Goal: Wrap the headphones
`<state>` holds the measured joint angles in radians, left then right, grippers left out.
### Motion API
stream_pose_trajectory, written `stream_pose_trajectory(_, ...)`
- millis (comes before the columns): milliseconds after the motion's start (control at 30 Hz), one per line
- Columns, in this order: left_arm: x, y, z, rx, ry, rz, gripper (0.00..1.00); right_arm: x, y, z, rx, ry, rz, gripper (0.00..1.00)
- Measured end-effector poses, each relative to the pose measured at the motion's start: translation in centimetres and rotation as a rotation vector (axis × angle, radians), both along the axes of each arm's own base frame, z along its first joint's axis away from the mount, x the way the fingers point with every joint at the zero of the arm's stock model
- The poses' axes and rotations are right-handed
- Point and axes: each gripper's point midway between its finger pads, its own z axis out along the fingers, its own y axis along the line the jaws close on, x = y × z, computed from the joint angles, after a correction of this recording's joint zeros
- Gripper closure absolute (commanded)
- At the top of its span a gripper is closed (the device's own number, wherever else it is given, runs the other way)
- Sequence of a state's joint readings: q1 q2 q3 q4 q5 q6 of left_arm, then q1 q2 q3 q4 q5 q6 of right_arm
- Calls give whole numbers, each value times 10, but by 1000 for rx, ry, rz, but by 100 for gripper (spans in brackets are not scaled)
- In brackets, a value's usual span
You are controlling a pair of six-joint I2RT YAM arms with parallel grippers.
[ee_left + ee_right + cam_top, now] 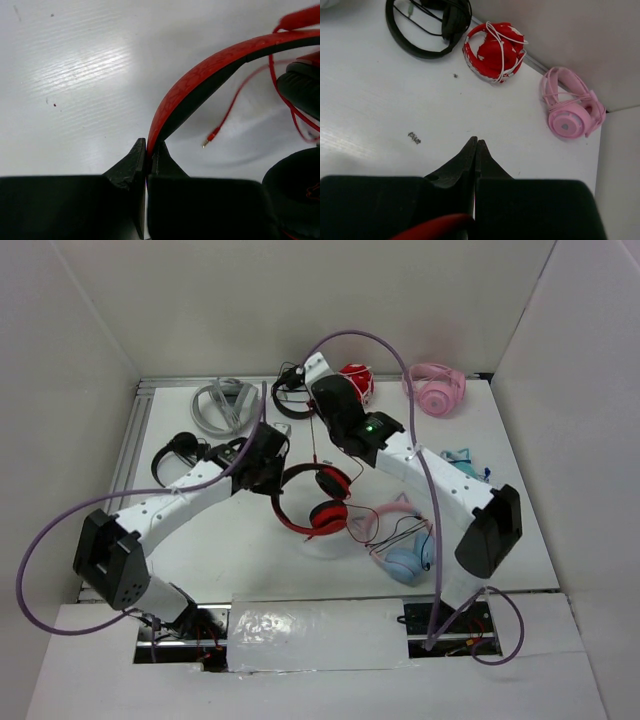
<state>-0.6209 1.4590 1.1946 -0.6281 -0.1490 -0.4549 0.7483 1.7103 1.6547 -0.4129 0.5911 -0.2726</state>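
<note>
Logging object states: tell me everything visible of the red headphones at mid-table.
The headphones are red over-ear ones with a glossy red headband lined black, round black-padded earcups and a thin red cable ending in a loose plug. They are held open above the white table, cable in loose loops beside them. The left end effector is shut on the headband; a red strand reaches the shut right end effector.

glossy crackled red plastic headphones (200, 77), smooth white table (75, 75)

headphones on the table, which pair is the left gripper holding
The red over-ear headphones with the black-and-red headband, mid-table: the left gripper is shut on its headband; the other pairs lie free.
</note>
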Motion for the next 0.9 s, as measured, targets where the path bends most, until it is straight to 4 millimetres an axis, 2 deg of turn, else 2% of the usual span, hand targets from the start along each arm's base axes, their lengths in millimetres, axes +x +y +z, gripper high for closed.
stream_pose_trajectory(100, 19, 11, -2, 0, 36, 151, 100, -31, 3, 14, 20, -10, 44, 100)
stream_pose_trajectory(200, 41, 22, 13, -29, 49, 348, 100, -63, 12, 22, 50, 6, 120, 100)
stream_pose_trajectory(267, 55, 27, 28, -65, 53, 464, 100, -84, 24, 20, 66, 32, 187, 100)
stream_pose_trajectory(367, 64, 31, 42, -98, 76, 570, 100, -105, 46, 2, 65, 86, 269, 100)
stream_pose_trajectory(467, 59, 42, 40, -83, 141, 640, 100, -121, 59, -23, 48, 141, 299, 100)
stream_pose_trajectory(633, 44, 66, 31, -51, 245, 727, 100, -133, 61, -58, 73, 211, 245, 100)
stream_pose_trajectory(833, 42, 82, 45, -112, 231, 819, 100, -145, 62, -91, 204, 298, 141, 100)
stream_pose_trajectory(900, 39, 85, 55, -140, 214, 848, 100, -150, 68, -94, 260, 321, 128, 99)
